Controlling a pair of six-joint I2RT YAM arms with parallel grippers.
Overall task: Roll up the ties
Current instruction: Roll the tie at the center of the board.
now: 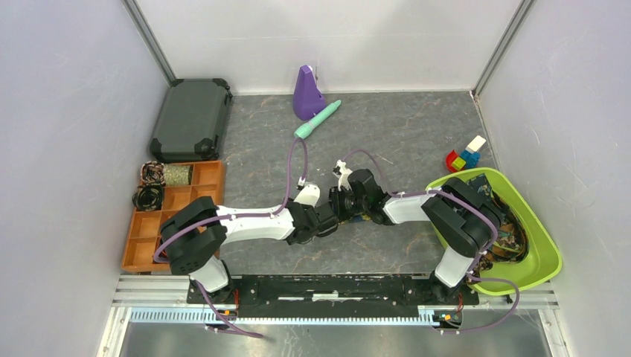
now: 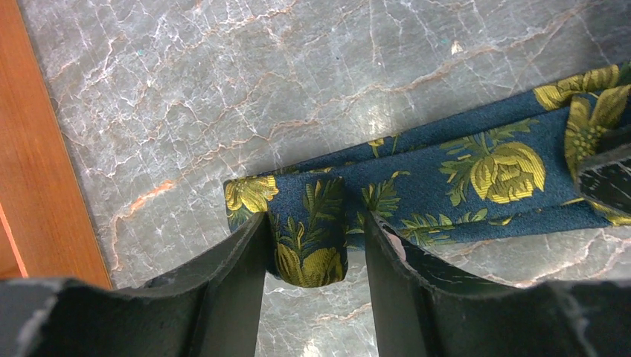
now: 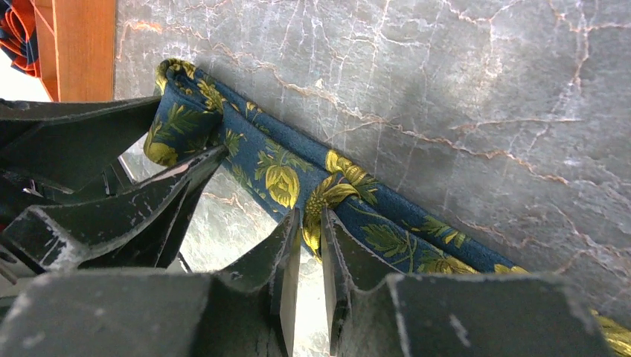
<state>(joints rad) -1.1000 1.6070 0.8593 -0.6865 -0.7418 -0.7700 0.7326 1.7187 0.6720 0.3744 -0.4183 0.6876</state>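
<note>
Arm bases: two arms are bolted at the near table edge. Both reach inward so their tips meet at the table's middle.
Left gripper (image 2: 314, 219): its jaws are moderately apart and straddle the folded-over end of the navy tie. One jaw touches the fold and the other stands just clear, so nothing is pinched.
Right gripper (image 3: 310, 216): its jaws are narrow, nipping the long edge of the same tie a little way along from the fold.
Navy tie (image 2: 476, 171): dark blue with yellow-gold flowers, it lies flat on the grey marbled table (image 2: 223, 89) between the two grippers. One end is turned over into a first small roll. In the overhead view the arms hide nearly all of it.
Wooden tray (image 1: 145, 245): it sits at the left of the table and is split into compartments. Coiled ties (image 1: 147, 197) sit in its far-left compartments.
Green bin (image 1: 547, 260): it sits at the right, partly behind the right arm, and holds a heap of loose ties (image 1: 513, 238).
Toy blocks (image 1: 465, 156): coloured, just beyond the bin.
Teal pen-like cylinder (image 1: 318, 119): at far centre, just beside a purple object (image 1: 306, 93).
Dark case (image 1: 192, 119): in the far left corner, beyond the tray.
</note>
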